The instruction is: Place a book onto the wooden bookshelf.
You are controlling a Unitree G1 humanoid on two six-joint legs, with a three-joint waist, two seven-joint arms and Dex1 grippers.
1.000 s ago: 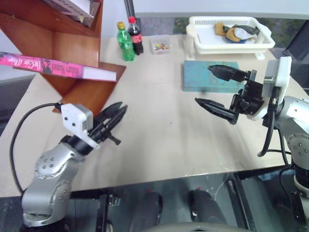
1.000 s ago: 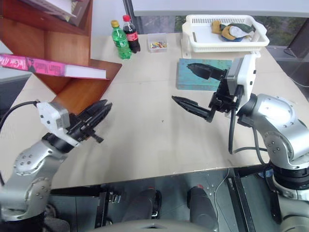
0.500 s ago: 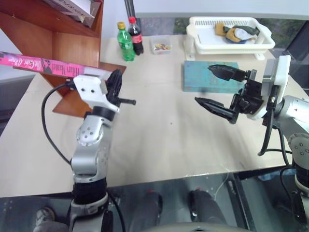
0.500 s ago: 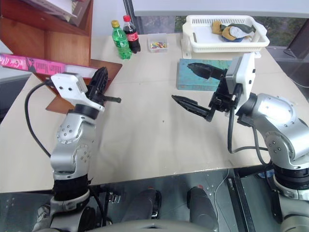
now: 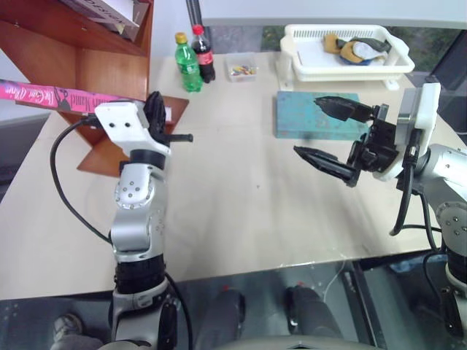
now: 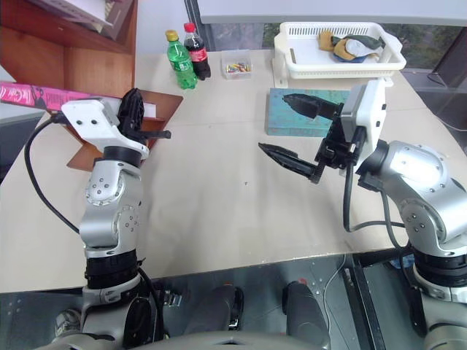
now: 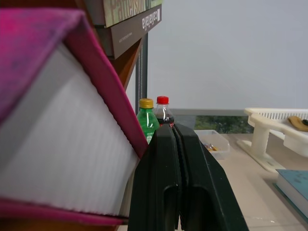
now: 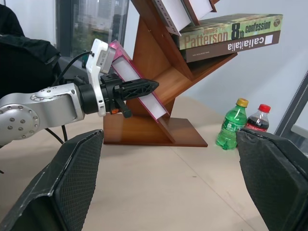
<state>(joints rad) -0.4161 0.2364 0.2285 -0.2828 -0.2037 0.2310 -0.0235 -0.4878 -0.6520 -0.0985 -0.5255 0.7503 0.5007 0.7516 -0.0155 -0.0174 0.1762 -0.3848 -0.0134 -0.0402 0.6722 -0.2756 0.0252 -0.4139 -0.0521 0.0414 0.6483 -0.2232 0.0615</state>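
Observation:
The pink book lies on a lower slanted board of the wooden bookshelf at the table's far left, its white page edges facing the table. My left gripper is shut and empty. It points up and forward, with its tips at the book's page-edge end. Whether they touch it I cannot tell. My right gripper stands wide open over the right middle of the table, empty, its pads facing the shelf.
A teal book lies flat under the right gripper. At the back stand a green bottle, a cola bottle, a small clear box and a white basket with cloths. More books lie on an upper shelf.
My left arm has lifted from low over the near-left table and swung forward and up to the pink book's end, and its gripper has closed. The right arm has stayed put.

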